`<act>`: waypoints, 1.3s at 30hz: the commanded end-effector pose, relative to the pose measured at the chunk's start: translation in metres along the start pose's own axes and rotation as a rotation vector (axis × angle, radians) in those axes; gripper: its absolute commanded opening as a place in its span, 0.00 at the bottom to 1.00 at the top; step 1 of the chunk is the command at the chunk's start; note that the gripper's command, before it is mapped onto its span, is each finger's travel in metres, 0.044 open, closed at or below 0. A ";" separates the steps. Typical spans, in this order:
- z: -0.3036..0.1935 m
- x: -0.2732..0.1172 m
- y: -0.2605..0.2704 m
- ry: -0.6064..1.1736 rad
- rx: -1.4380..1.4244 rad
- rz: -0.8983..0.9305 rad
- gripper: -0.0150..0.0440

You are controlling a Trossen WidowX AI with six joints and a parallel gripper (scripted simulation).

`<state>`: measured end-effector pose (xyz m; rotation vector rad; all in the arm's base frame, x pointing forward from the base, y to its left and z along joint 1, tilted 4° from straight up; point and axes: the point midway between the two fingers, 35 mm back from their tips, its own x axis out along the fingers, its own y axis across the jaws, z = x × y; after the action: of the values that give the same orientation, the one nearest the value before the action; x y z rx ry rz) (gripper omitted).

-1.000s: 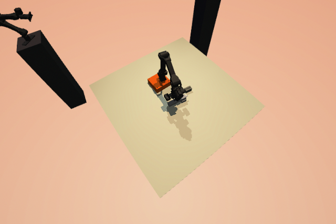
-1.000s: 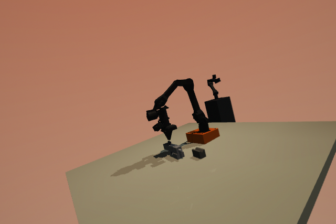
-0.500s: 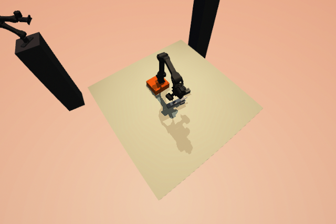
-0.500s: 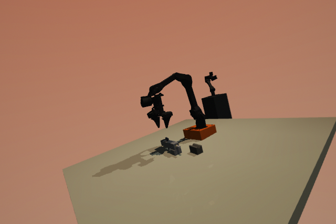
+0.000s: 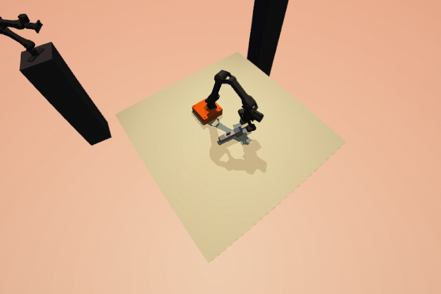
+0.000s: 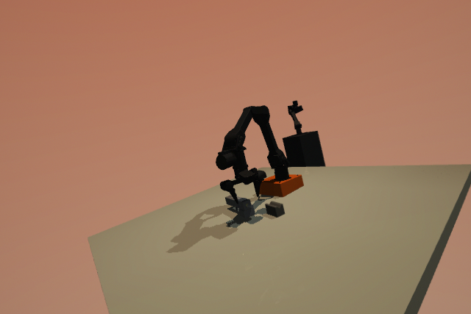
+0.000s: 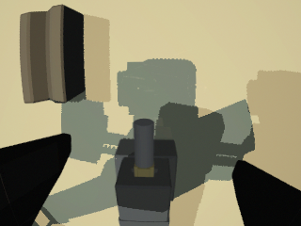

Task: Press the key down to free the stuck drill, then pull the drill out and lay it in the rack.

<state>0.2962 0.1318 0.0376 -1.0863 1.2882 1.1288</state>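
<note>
Hand spread nearly to full width, nothing gripped. Drill between the fingertips in wrist view, untouched, its shank projecting from the block. Best practice, I judge: centre on the shank, close squarely, draw straight along its axis; skewing may bind it. Rack beyond, apart from the block, on the surface.
</note>
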 end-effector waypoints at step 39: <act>0.003 0.047 0.007 0.002 -0.156 0.009 1.00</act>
<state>0.2903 0.1382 -0.0026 -1.1939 1.2211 1.2443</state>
